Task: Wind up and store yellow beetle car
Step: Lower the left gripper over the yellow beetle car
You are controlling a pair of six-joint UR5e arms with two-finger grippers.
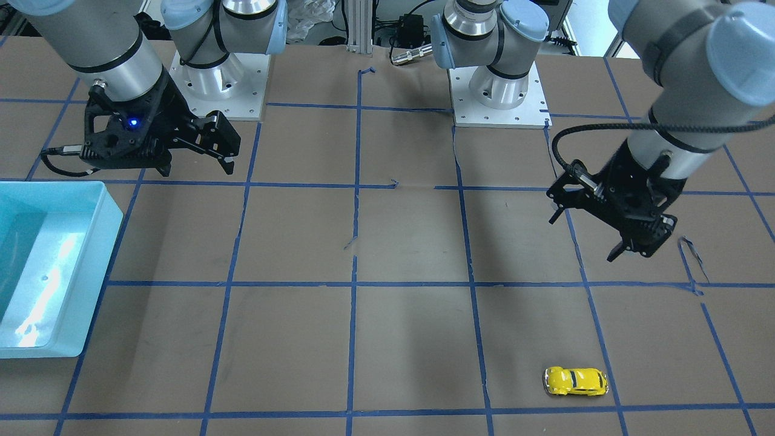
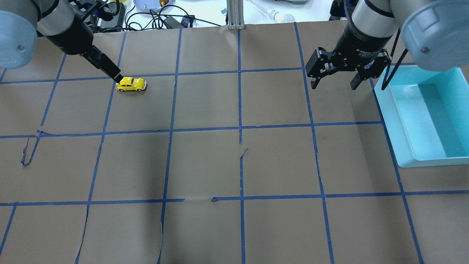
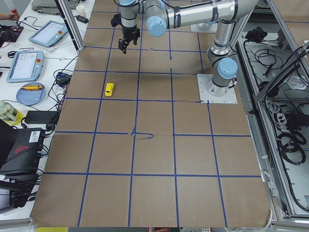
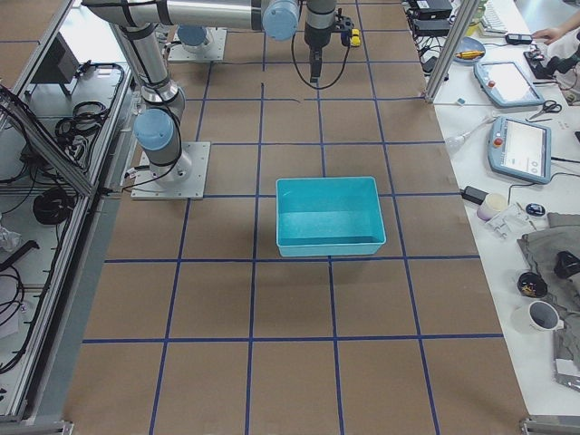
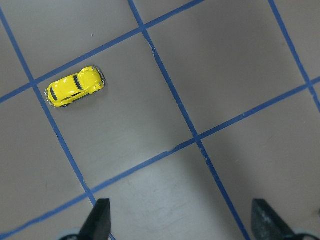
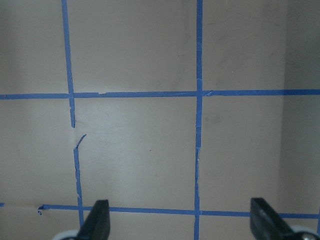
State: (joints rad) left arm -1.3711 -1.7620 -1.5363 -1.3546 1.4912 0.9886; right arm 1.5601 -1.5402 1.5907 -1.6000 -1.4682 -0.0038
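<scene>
The yellow beetle car [image 1: 575, 381] stands on its wheels on the brown table, alone in a taped square; it also shows in the overhead view [image 2: 131, 84] and in the left wrist view [image 5: 75, 86]. My left gripper [image 1: 584, 236] is open and empty, held above the table, and the car lies apart from it, ahead and to one side of its fingers [image 5: 100, 222]. My right gripper [image 2: 333, 84] is open and empty, raised beside the teal bin [image 2: 384, 99]; its fingers [image 6: 97, 222] frame only bare table.
The teal bin [image 1: 112, 212] is empty and sits well in from the table's edge on my right side. Blue tape lines grid the brown paper, torn in places [image 2: 27, 154]. The two arm bases [image 1: 218, 79] [image 1: 496, 91] stand at the robot's side.
</scene>
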